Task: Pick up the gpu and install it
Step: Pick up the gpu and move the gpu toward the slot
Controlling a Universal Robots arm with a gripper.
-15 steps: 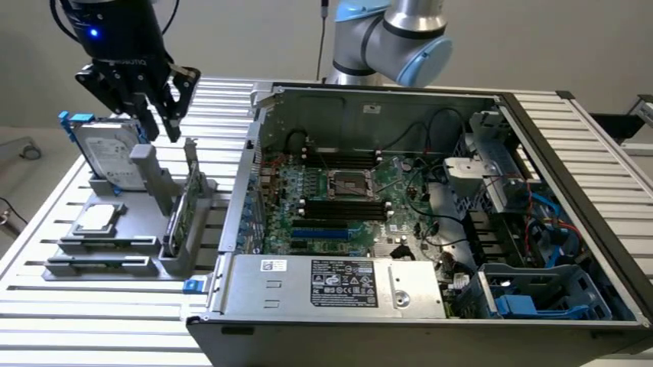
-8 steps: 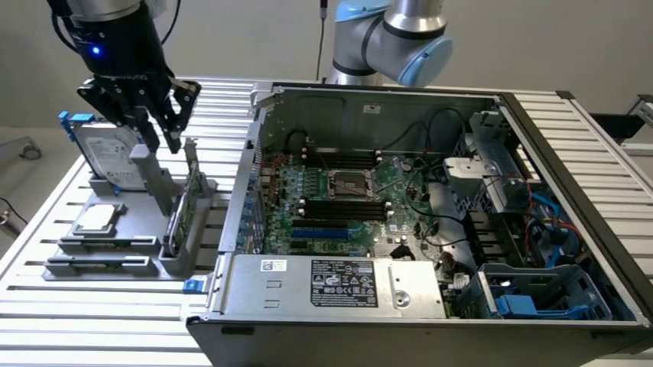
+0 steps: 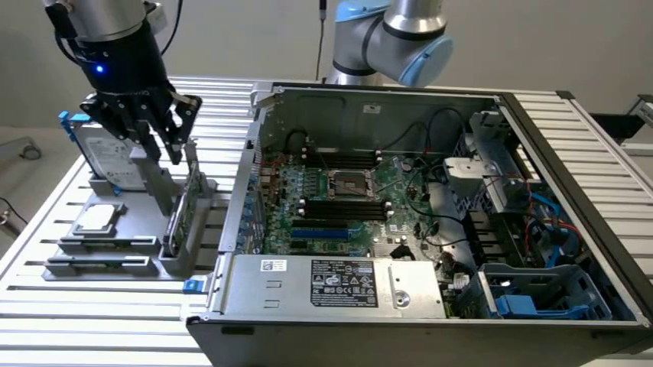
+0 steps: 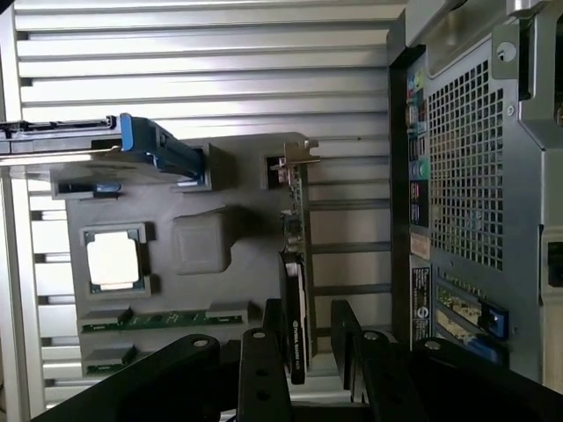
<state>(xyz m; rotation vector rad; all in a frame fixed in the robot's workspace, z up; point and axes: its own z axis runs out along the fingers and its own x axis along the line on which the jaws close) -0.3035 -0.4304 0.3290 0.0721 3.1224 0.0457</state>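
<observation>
Gripper [image 4: 308, 309]: fingers part-open, one on each side of the gpu's [image 4: 296, 281] upper edge, with a gap on one side. Not clamped; holds nothing.
Gpu: on edge in a slot of the grey holder [image 4: 237, 224], at the exterior view's lower left, silver bracket at the end away from the fingers.
Writing: sticker on gpu cover and label [image 3: 345, 281] on power supply [image 3: 268, 297] are both too small to read.
Holder contents: hard drive [image 3: 107, 153] with blue frame, square chip [image 3: 97, 219], memory stick [image 4: 149, 318].
Computer case [image 3: 408, 99]: open, centre and right of the exterior view, holding the motherboard [image 3: 347, 200] and power supply.
</observation>
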